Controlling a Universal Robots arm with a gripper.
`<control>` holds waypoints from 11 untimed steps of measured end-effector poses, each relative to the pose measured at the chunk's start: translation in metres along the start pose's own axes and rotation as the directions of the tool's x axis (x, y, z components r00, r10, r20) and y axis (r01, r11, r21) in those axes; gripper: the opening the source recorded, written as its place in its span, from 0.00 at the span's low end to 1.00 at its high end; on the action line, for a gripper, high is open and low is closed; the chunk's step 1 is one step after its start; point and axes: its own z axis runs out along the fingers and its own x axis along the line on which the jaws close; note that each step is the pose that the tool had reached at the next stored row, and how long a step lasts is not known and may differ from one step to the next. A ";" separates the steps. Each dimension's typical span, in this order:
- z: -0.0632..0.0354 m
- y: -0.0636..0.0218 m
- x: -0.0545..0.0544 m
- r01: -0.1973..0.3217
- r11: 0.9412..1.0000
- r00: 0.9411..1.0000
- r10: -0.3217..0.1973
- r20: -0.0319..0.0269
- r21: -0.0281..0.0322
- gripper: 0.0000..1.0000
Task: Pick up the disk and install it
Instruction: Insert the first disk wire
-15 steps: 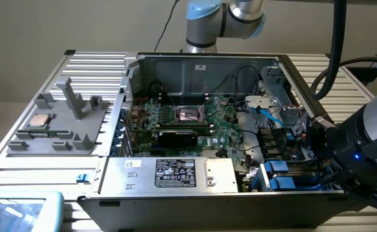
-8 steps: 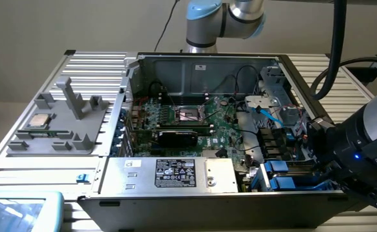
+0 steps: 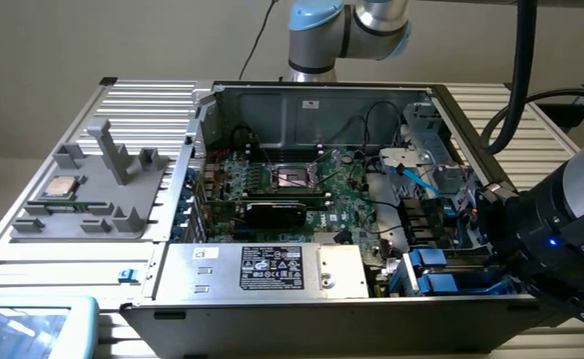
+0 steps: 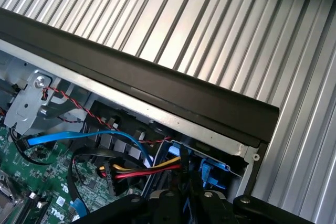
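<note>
Open computer case [image 3: 302,112] on the ribbed counter [image 3: 142,97]. The gripper [image 4: 187,195] hangs over the corner drive bay, where the disk [image 3: 440,283] sits slotted in its blue carrier, apparently reachable from above. Whether the fingers are apart or clamped cannot be told.

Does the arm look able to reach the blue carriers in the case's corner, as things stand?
Probably yes. The case is open on top, and the claw sits right by the blue carriers. Cables run close beside them and might brush the claw.
</note>
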 end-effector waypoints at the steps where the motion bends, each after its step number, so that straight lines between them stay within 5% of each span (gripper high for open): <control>1: 0.0000 0.0000 0.000 0.000 1.000 1.000 0.000 0.000 0.000 0.16; 11: 0.0000 0.0000 0.000 0.000 1.000 1.000 0.000 0.000 0.000 0.16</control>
